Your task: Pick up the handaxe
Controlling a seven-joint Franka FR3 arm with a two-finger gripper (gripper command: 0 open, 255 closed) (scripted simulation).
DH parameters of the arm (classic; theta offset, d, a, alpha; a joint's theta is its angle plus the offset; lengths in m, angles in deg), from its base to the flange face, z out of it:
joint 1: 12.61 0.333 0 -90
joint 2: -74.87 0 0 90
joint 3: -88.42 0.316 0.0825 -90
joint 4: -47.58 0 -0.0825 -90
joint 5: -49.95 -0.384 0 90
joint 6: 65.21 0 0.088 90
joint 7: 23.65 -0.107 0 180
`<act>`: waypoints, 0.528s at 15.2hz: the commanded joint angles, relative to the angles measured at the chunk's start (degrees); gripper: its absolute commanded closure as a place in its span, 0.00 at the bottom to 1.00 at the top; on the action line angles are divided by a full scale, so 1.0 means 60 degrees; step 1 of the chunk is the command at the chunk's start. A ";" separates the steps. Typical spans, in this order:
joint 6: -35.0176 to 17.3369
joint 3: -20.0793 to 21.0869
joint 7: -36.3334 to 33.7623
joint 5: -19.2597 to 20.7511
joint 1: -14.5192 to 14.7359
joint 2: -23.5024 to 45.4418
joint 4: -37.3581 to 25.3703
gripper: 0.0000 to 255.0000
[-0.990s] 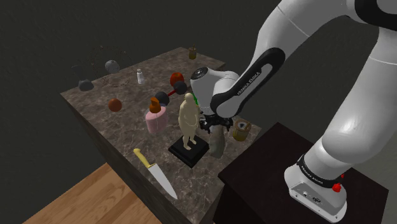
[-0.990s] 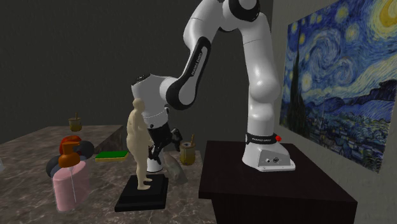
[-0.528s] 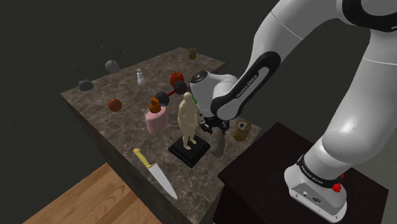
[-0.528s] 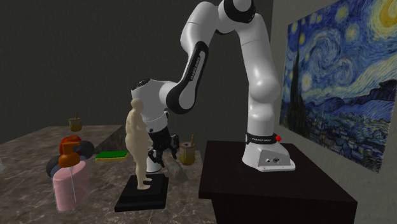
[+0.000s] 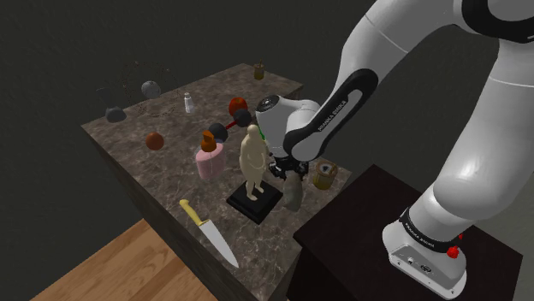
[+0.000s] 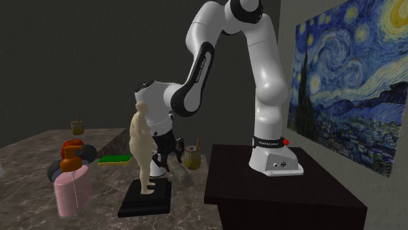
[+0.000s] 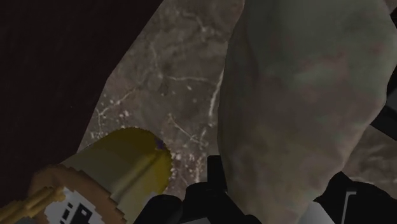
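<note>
So the arm (image 5: 479,145) is glossy white, fat rounded links with black bands at the joints. Forearm has a black strip (image 5: 342,98) with white lettering. Base (image 5: 411,252) has tiny white text around it, plus a red knob (image 5: 452,251) at its 4 o'clock in the shoulder view. Gripper (image 5: 291,177) is mostly black.
</note>
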 commanded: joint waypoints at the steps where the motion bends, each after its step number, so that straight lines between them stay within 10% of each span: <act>1: 0.0136 0.0092 0.0158 -0.0211 -0.0036 -0.0220 0.0064 1.00; 8: 0.0855 0.0353 0.0869 -0.1066 -0.0158 -0.1204 0.0088 1.00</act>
